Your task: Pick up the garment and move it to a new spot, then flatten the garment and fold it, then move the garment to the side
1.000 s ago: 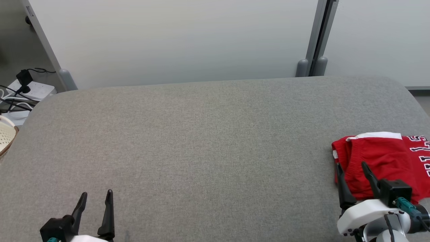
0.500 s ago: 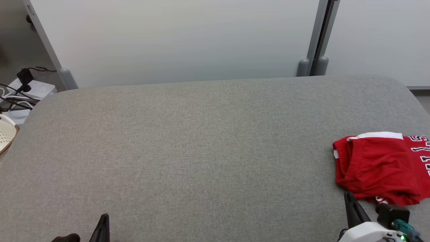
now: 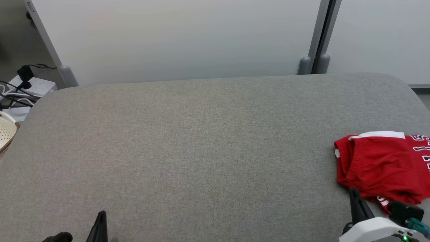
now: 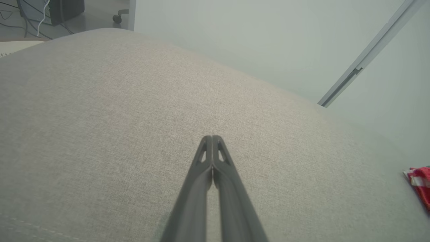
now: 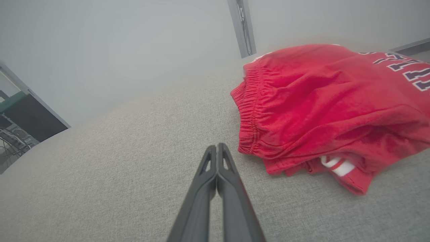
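Note:
The garment (image 3: 383, 166) is a folded pair of red shorts with white trim and lettering, lying at the right edge of the grey table (image 3: 201, 144). It also appears in the right wrist view as the garment (image 5: 322, 101) and at the far right of the left wrist view as the garment (image 4: 421, 183). My right gripper (image 3: 355, 197) is shut and empty, just in front of the shorts' near left corner, not touching them; its closed tips (image 5: 216, 148) hover over bare table. My left gripper (image 3: 101, 216) sits at the bottom left, shut on nothing, as the left wrist view of the gripper (image 4: 212, 138) confirms.
A white partition wall (image 3: 181, 37) with a grey post (image 3: 317, 40) stands behind the table. A power strip with cables (image 3: 23, 90) and a woven basket (image 3: 5, 134) sit off the table's left end.
Both grippers closed from open and pulled back toward the near table edge. The right gripper, which stood over the shorts' near left corner, now sits clear of them. The camera shifted slightly.

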Controlling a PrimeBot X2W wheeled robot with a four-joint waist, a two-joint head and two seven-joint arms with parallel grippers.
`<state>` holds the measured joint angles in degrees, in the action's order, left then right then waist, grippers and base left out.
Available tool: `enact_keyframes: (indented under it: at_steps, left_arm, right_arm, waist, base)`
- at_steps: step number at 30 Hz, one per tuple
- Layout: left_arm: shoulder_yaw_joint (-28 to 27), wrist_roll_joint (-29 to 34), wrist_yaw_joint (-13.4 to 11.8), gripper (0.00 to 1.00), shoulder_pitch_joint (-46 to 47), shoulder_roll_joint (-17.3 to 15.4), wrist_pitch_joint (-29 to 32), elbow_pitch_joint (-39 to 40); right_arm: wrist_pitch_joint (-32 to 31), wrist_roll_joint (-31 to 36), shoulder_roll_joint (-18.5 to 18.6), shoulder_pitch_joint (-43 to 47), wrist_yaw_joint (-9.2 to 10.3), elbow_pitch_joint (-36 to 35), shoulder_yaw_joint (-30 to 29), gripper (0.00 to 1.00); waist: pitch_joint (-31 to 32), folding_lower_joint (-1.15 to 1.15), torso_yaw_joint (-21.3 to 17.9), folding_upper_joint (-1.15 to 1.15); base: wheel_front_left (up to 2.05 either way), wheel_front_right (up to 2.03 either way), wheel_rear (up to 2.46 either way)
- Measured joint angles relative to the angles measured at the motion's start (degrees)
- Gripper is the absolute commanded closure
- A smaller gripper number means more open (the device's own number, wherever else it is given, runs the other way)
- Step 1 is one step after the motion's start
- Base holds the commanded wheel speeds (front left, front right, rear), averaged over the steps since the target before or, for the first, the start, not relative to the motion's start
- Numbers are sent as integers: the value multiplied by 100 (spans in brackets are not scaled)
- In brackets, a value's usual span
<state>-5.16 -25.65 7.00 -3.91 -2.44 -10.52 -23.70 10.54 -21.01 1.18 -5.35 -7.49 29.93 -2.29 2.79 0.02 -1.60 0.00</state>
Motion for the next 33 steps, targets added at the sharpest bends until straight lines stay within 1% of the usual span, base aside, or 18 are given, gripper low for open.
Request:
enact_keyframes:
  at_steps: [33]
  left_arm:
    - [9, -2162, 0, 100, 197, 2, 557, 265]
  right_arm:
    - [-534, -2306, 13, 2, 0, -476, -169, 100]
  waist:
    - [-98, -1, 52, 0]
  base:
    - [0, 0, 0]
